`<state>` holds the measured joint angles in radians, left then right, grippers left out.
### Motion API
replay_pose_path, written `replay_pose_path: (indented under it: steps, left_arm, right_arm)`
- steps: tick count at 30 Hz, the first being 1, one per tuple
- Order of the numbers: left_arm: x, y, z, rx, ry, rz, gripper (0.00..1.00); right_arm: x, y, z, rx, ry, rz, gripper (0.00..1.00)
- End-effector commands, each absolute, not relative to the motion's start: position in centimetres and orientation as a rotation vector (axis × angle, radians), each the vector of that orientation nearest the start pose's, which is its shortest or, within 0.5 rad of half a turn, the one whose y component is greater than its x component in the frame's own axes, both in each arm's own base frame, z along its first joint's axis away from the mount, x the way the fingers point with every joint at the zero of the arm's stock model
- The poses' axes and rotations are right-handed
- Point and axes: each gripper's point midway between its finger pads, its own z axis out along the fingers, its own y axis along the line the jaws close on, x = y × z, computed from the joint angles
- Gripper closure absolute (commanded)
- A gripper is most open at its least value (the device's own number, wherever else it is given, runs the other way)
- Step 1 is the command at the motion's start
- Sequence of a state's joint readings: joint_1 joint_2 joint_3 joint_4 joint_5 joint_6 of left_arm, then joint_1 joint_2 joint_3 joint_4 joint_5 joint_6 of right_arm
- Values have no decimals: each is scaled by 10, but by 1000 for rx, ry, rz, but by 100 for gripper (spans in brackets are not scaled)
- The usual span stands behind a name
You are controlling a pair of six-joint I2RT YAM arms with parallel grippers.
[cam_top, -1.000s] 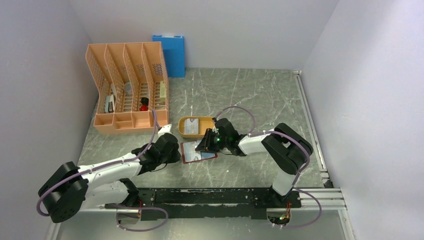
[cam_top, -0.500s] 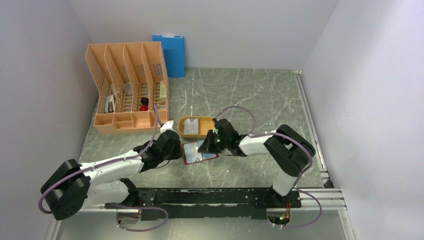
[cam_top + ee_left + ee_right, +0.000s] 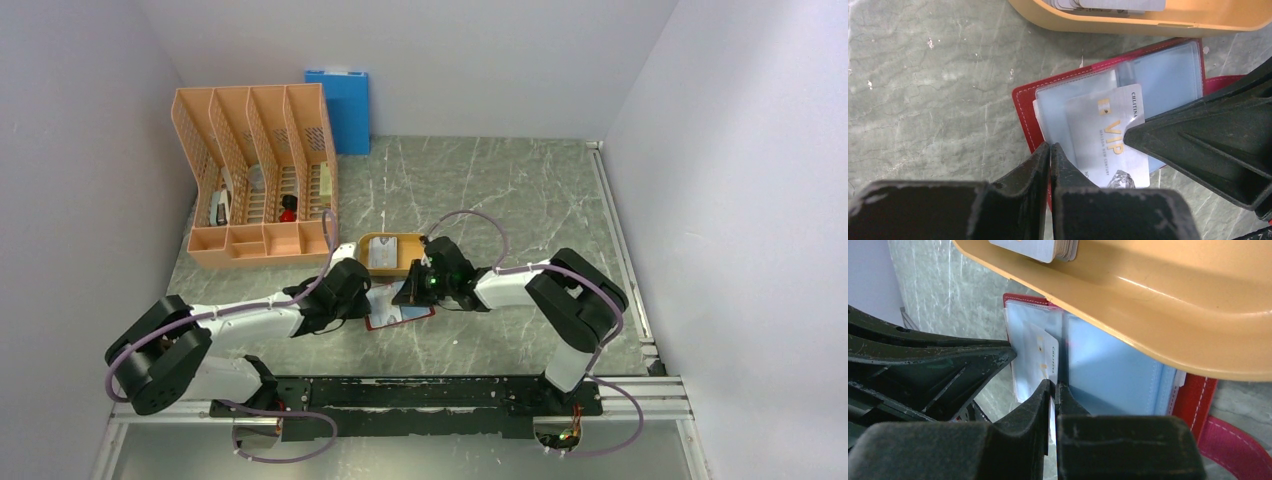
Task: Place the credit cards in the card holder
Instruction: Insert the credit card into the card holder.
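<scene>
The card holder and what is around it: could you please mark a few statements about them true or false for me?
1. The card holder lies open on the table. True.
2. A white VIP card lies on its pale blue pockets. True.
3. The orange oval tray is empty. False: a stack of cards lies in it.
4. The left gripper stands wide open above the tray. False: it is shut, with its tip at the holder's near edge.
5. The right gripper is shut on the VIP card's edge. True, as far as the right wrist view shows.
</scene>
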<state>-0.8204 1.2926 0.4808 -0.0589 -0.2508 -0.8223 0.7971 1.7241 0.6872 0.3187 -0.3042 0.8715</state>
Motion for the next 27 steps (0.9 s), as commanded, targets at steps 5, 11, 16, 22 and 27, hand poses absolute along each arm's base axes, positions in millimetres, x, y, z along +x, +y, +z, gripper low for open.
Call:
replay_pose_path:
  steps: [5,11,16,22,27]
  left_arm:
    - [223,-217,25,-109,2422,-471,90]
    - [223,-214,29,-112,2417,-461,90]
    - [226,-209,43,-131,2378,-455,89]
    - [225,-204,45,-140,2373,-440,89]
    - [225,-203,45,-143,2375,-436,89]
  right_arm:
    - [206,341,1,-140,2634,1073,100]
    - [208,342,7,-161,2616,1061,99]
    - [211,335,19,-154,2587,1025,79]
    - [212,329,29,-158,2566,995,70]
    - [210,323,34,-177,2566,969,68]
